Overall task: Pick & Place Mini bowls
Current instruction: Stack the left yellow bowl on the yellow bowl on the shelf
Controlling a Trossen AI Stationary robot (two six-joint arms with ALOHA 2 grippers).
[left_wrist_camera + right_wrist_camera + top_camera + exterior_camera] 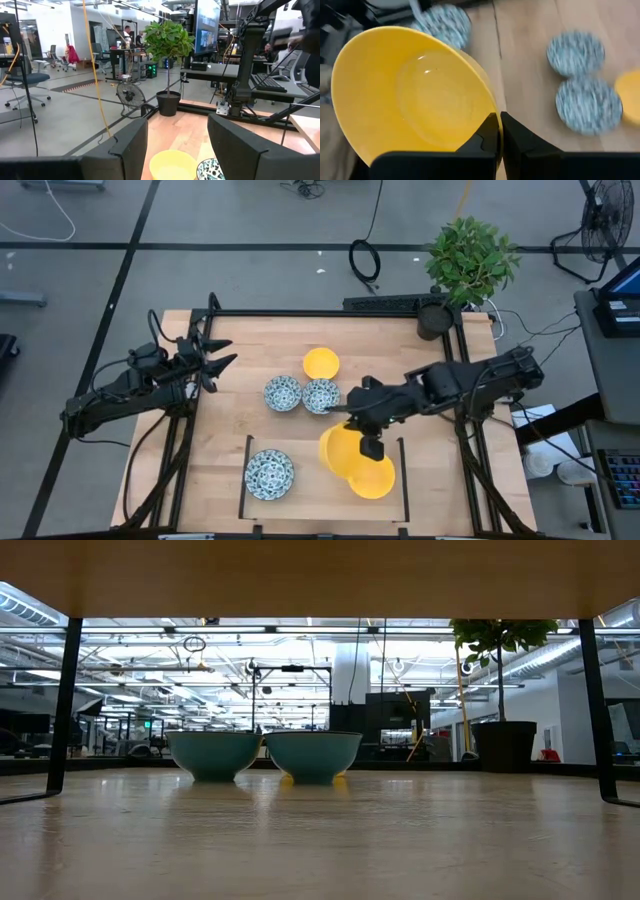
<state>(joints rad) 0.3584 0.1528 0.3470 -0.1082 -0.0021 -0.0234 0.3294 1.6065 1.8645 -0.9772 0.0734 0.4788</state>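
Right gripper (352, 430) pinching yellow bowl (340, 450) rim, seemingly over second yellow bowl (374, 477); left gripper (222, 352) part open

1. A wooden table (300, 350) fills the centre of the high view.
2. A potted plant (468, 262) stands at its upper right corner.
3. A fan (601, 218) sits in the top right corner, on the floor.
4. A coiled cable (363, 258) lies at top centre.

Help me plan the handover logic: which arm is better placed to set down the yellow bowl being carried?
The right. Its gripper already pinches the yellow bowl by the rim, above the raised shelf. The left gripper hangs near the table's left edge, jaws open.
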